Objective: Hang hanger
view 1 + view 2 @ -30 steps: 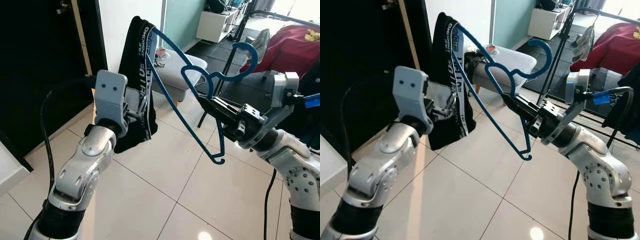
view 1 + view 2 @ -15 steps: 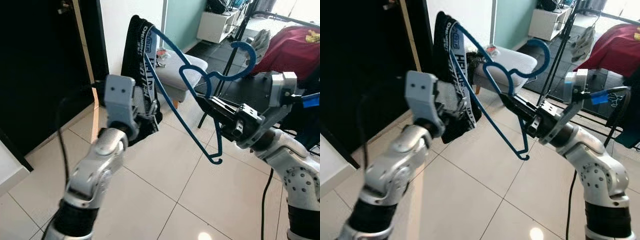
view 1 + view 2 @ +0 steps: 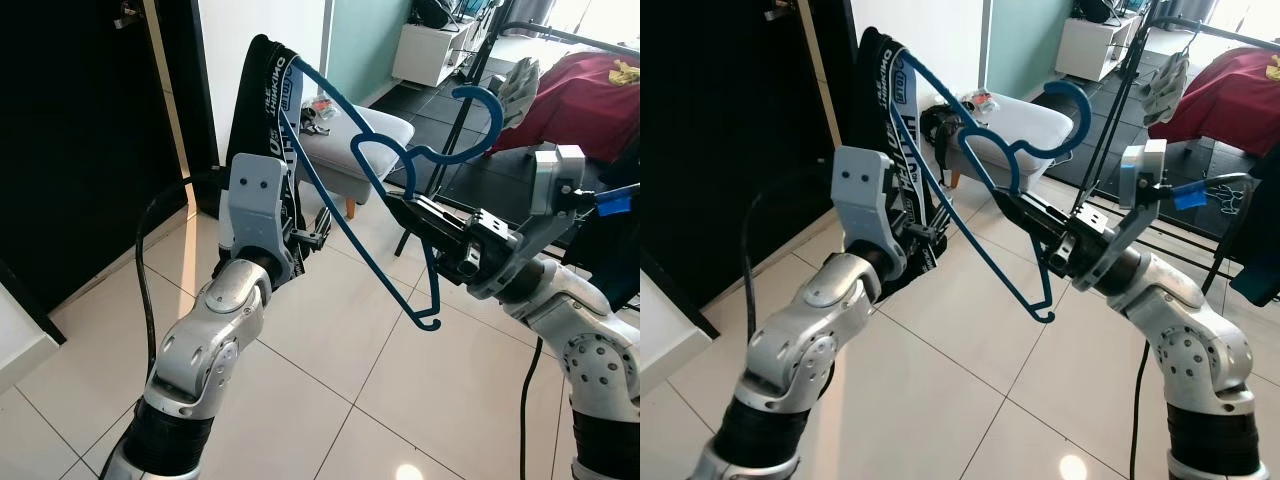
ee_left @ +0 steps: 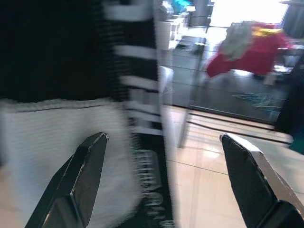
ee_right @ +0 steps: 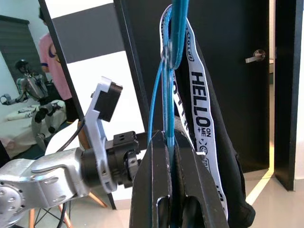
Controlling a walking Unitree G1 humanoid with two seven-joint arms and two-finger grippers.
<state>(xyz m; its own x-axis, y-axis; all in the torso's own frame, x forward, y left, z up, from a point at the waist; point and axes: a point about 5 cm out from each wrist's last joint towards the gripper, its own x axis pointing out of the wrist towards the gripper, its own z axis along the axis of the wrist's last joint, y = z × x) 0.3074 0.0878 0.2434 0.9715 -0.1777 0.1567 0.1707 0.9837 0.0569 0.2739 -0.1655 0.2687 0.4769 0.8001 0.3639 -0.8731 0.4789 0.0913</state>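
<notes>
A blue wire hanger (image 3: pixel 496 118) is held out in front of me, and my right gripper (image 3: pixel 408 207) is shut on its neck below the hook. The right wrist view has its fingers (image 5: pixel 156 190) pressed on the blue wire (image 5: pixel 167 95). A black garment (image 3: pixel 265 95) with a white lettered band hangs over the hanger's far end. My left gripper (image 3: pixel 316 232) reaches in at the garment's lower part. It is open: its fingers (image 4: pixel 78 183) stand wide apart, with the black and white cloth (image 4: pixel 52 137) just ahead of them.
A black drying rack (image 3: pixel 468 95) with a red cloth (image 3: pixel 590 85) stands behind the right arm. A white stool (image 3: pixel 352 135) sits past the hanger, a dark door (image 3: pixel 80 140) is on the left, and tiled floor (image 3: pixel 330 340) lies below.
My left arm has swung in from the left and now sits right under the garment end of the hanger. The right gripper has kept its hold, shifting the hanger slightly left.
</notes>
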